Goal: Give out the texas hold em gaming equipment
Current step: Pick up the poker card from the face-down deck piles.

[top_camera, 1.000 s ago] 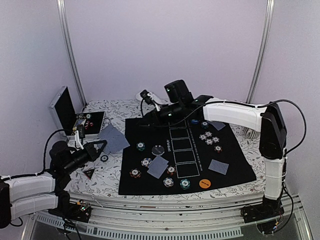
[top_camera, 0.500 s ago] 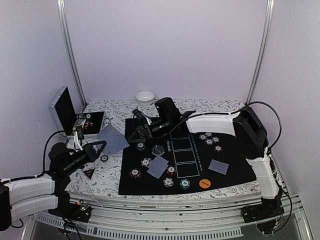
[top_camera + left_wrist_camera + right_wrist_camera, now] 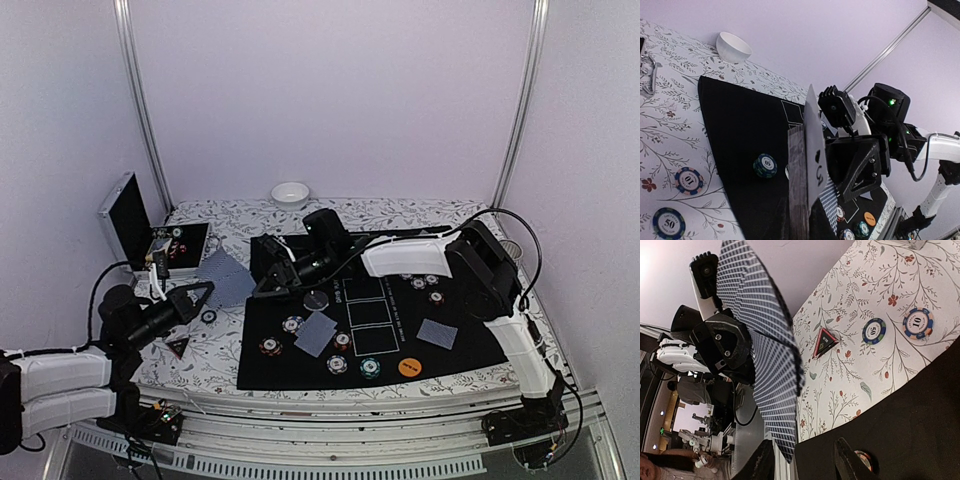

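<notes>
Two robot arms meet over the left edge of a black poker mat [image 3: 300, 372], one holding a fan of playing cards.

The right arm stretches from its base across the mat to the far-left corner. The right gripper [image 3: 805, 462] has its jaws partly apart with nothing clearly between them, and the fan's lower corner sits just beside one finger; whether they touch cannot be told. The left arm lies low along the near left side. The left gripper [image 3: 195, 296] is clenched on the fan of grey-blue-backed playing cards [image 3: 765, 355], lifted off the flowered cloth and facing the right gripper. On the cloth beside the mat lie a black-red triangle marker [image 3: 826, 342], a blue chip marked "50" [image 3: 873, 331] and a white-and-blue chip marked "10" [image 3: 918, 323]. A green chip marked "50" [image 3: 765, 165] rests on the mat.
</notes>
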Robot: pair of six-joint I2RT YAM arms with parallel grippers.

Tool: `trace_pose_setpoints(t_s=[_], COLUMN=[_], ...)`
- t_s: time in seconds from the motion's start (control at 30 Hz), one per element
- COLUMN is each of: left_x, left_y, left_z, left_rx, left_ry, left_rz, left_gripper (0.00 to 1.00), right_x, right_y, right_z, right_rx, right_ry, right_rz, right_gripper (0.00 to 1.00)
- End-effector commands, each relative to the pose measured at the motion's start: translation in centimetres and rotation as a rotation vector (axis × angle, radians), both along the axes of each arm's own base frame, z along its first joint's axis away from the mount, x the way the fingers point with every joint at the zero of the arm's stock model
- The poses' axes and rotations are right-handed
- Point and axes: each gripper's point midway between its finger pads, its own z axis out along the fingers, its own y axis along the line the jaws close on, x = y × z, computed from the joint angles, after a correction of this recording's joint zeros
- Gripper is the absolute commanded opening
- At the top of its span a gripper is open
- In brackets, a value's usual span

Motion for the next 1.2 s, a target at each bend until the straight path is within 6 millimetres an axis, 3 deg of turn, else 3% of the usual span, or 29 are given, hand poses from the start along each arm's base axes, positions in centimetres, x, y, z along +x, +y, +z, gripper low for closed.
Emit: trace_pose_setpoints(t_s=[0.0, 0.1, 0.17, 0.23, 0.3, 0.47, 0.7, 0.9, 1.03, 1.17], left_x=[-0.2, -0.1, -0.2, -0.2, -0.1, 0.6, 1.2, 1.2, 1.1, 1.0], left_y=[0.0, 0.0, -0.1, -0.1, 0.1, 1.1, 1.6, 1.7, 2.0, 2.1], left_z=[0.5, 0.5, 0.4, 0.3, 0.1, -2.4, -6.2, -8.2, -9.2, -9.4], left_rx=[-0.027, -0.026, -0.024, -0.023, -0.023, -0.001, 0.046, 0.081, 0.088, 0.085], left_ry=[-0.025, -0.024, -0.023, -0.019, -0.011, 0.096, 0.235, 0.284, 0.307, 0.308], left_rz=[-0.011, -0.012, -0.014, -0.015, -0.002, 0.068, 0.115, 0.116, 0.123, 0.124], left_gripper=[0.0, 0.0, 0.0, 0.0, 0.0, 0.0, 0.0, 0.0, 0.0, 0.0], right_x=[-0.3, -0.2, -0.2, -0.2, -0.3, 0.0, 1.6, 2.8, 3.1, 3.2], right_y=[0.9, 1.0, 1.0, 1.1, 1.0, 0.7, 0.9, 0.7, 0.4, 0.1], right_z=[1.0, 1.0, 1.1, 1.2, 1.2, 0.9, -3.5, -5.1, -4.7, -0.9], right_rx=[0.052, 0.054, 0.056, 0.059, 0.057, 0.034, -0.094, -0.153, -0.171, -0.137], right_ry=[-0.002, -0.001, 0.002, 0.006, 0.009, -0.002, -0.021, -0.039, -0.063, -0.106], right_rz=[0.035, 0.035, 0.036, 0.04, 0.043, 0.01, -0.107, -0.175, -0.199, -0.208], right_gripper=[0.41, 0.38, 0.27, 0.08, 0.02, 0.02, 0.02, 0.02, 0.02, 0.02])
